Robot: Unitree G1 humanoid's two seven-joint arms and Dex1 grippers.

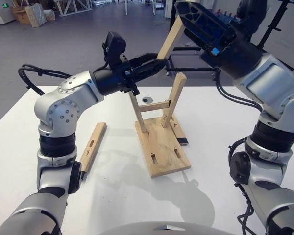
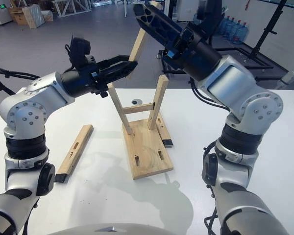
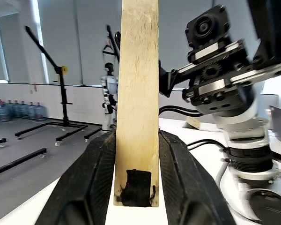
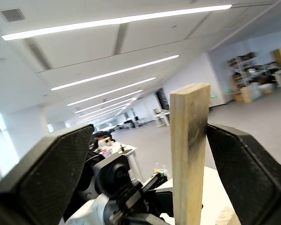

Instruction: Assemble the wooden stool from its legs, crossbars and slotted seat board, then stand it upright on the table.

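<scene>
Above the white table | left claw clamps the lower end of a tilted wooden leg | right claw spread open around its upper end | seat board lies flat below, two legs and a crossbar standing on it

Seat board and leg: pale bare wood, matt, visible grain. Table: white, smooth, matt.

Robotics lab in open hall: bare grey floor, long ceiling strip lights, humanoid robot on stand, wheeled black frames, water jugs, storage shelving.
</scene>
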